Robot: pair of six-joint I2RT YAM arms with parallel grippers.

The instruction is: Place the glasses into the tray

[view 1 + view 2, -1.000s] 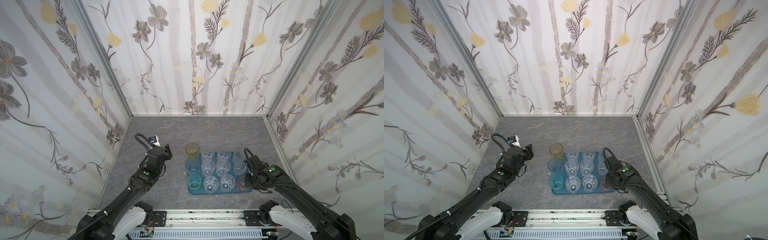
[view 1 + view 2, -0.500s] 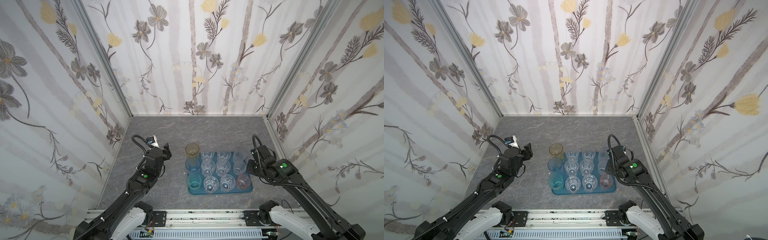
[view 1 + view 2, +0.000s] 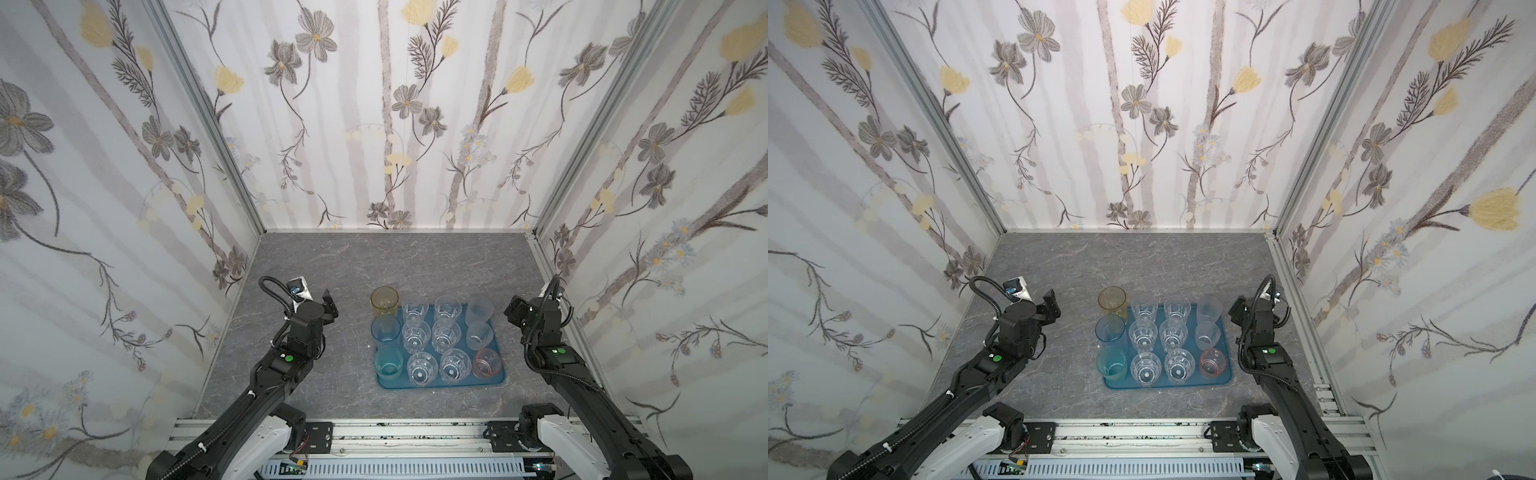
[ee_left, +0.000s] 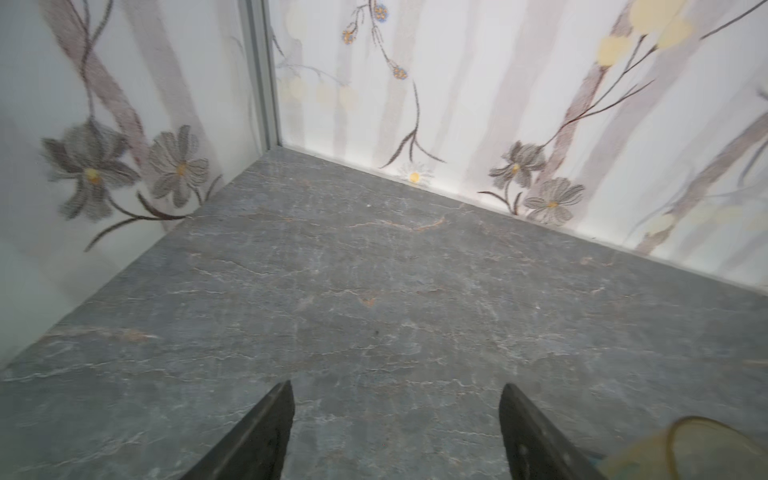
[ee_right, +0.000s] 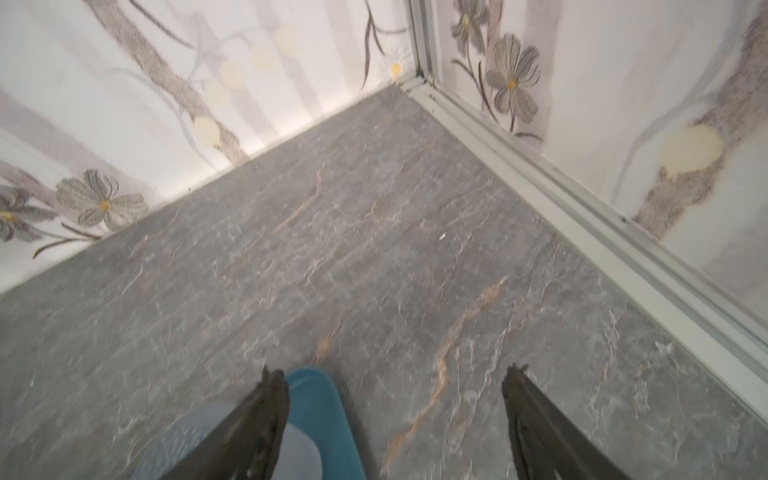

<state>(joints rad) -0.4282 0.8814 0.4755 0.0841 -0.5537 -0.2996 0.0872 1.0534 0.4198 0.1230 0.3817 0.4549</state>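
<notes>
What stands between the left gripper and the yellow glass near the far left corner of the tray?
Nothing visible does. Only bare table lies between the open left gripper and the yellow glass. The blue glass and the tray sit to the side of that path, closer to the robot.

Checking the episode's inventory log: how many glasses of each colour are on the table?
Clear glasses: 6
Frosted glasses: 2
Amber glass: 1
Light blue glass: 1
Teal glass: 1
Pink glass: 1
Total: 12
</notes>
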